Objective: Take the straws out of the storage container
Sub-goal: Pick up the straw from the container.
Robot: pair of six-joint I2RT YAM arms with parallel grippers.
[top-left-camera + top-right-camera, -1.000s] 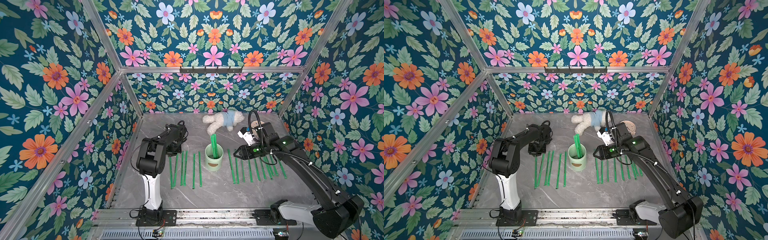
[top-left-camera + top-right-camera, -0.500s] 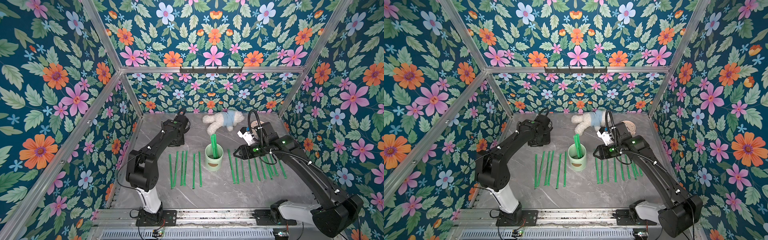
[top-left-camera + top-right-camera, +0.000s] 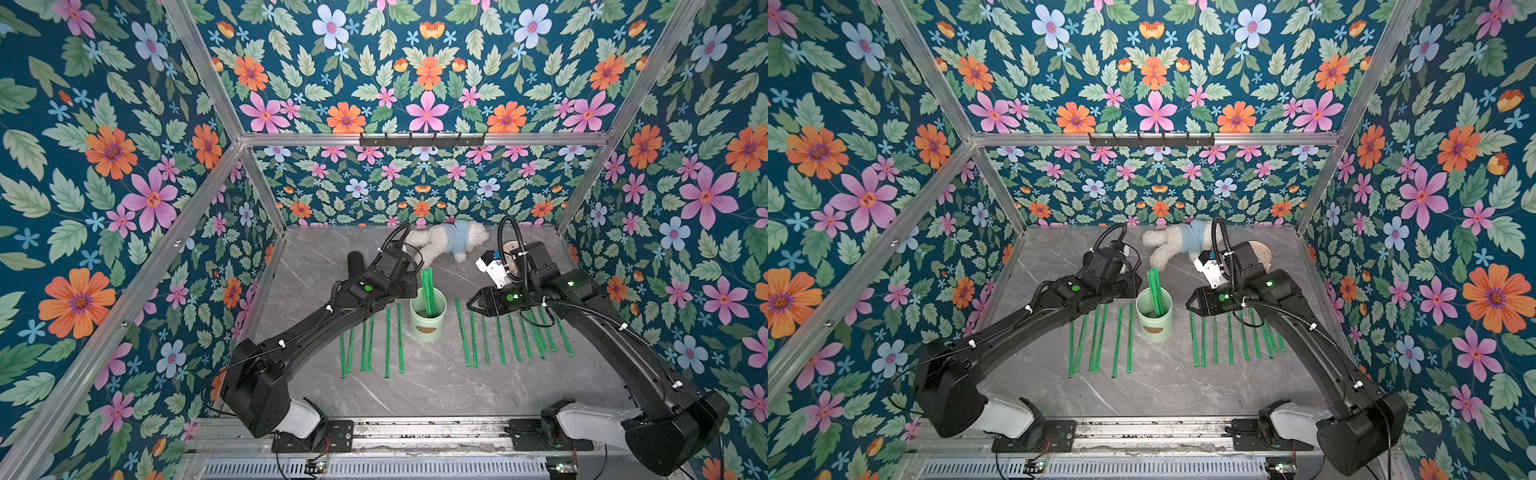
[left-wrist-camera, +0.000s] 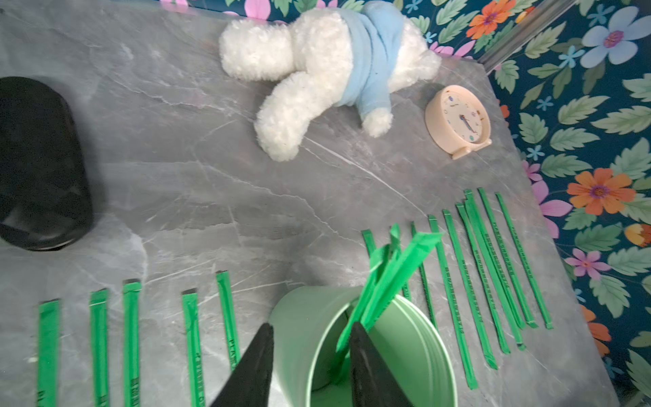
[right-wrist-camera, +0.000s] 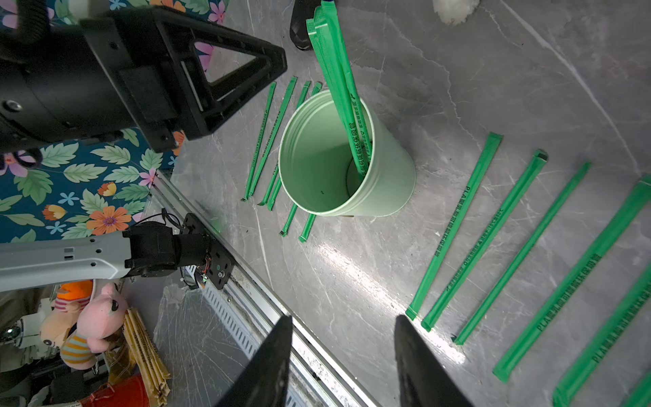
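Leaning together against one side of the cup [image 3: 428, 328], the few straws [image 3: 427, 286] left inside stand in a tight bundle, tops well above the rim. The cup stands upright mid-table [image 3: 415, 386] between two rows of straws laid flat, a short row [image 3: 388, 336] on its left and a longer row [image 3: 500, 340] on its right. The left gripper [image 4: 311, 327] sits just beside the cup, jaws partly apart with nothing in them. In its wrist view one finger is outside the cup wall and the other is by the bundle, so the rim seems to lie between them. The right gripper [image 5: 342, 319] hovers above the table near the long row, jaws apart and empty, not touching the cup.

The main risk, as I judge it, is that closing from this pose would pinch the cup wall along with the straws. A lift would then carry or tip the light cup, which nothing braces, and a tipped cup could roll into the short row and scatter it. The straws look thin and slick and sit packed close, so a grip may take several at once or let one slip back. Pulling at a slant could drag the bundle against the rim and topple the cup
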